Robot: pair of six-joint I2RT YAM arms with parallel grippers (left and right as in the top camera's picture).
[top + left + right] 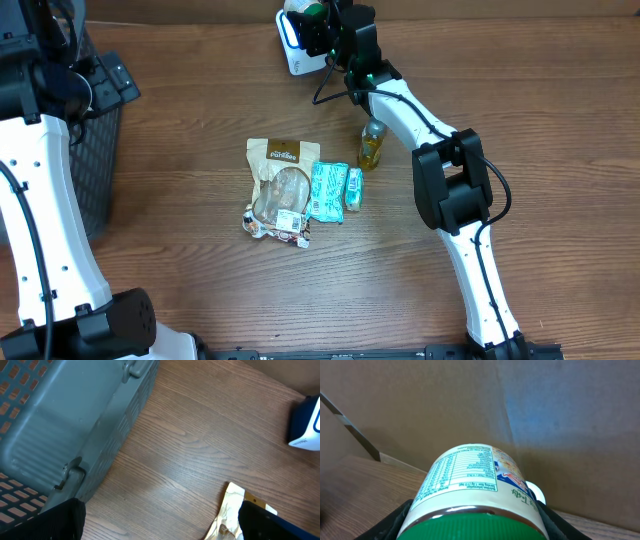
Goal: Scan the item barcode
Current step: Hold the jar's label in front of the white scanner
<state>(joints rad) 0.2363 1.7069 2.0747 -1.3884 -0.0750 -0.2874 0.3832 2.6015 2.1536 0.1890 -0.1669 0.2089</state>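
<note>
Here, the right gripper [477, 527] pinches a green-lidded jar [475, 495].
Its nutrition label [462, 472] shows between those jaws; the left gripper [160, 527] stands spread wide, grey basket [60, 425] beside its jaws.

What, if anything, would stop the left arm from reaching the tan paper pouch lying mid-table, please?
Probably yes, nothing: the open, empty left gripper hangs beside the grey plastic basket, with only bare wooden table between it and the tan pouch.

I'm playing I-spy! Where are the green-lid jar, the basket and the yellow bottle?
green-lid jar [470, 480]: right wrist view, its label.
basket [65, 420]: left wrist view, side wall.
yellow bottle [371, 152]: overhead view, its body.
</note>
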